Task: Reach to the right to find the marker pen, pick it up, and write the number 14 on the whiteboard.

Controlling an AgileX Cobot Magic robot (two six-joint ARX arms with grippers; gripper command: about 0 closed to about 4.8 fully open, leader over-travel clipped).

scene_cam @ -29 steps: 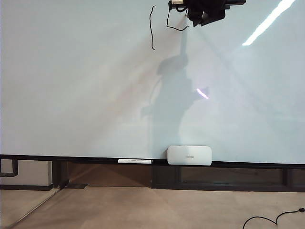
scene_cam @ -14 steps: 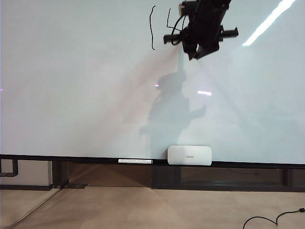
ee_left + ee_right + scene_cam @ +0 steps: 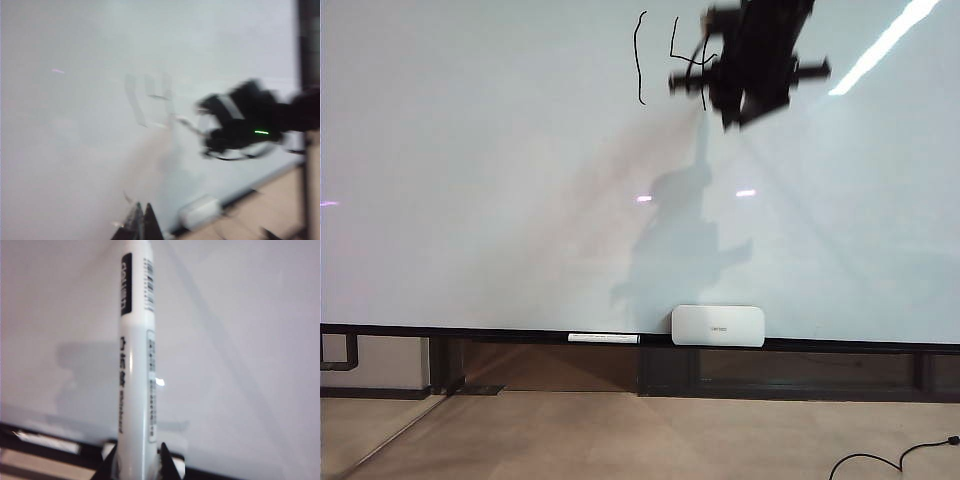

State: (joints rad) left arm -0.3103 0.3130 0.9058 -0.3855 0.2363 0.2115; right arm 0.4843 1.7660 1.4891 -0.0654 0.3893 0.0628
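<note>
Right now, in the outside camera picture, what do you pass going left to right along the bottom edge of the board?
White pen → white box. Higher up, the right tool holds the marker at the whiteboard.

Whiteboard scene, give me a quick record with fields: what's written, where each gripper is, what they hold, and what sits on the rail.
board: whiteboard, glossy white, dark lower rail
writing: the number 14 near the top; the "4" is partly hidden by the arm
right gripper: at the "4", blurred, shut on the marker pen
left gripper: away from the board, jaws together, holding nothing
rail items: small white box; slim white pen beside it
floor: black cable
</note>
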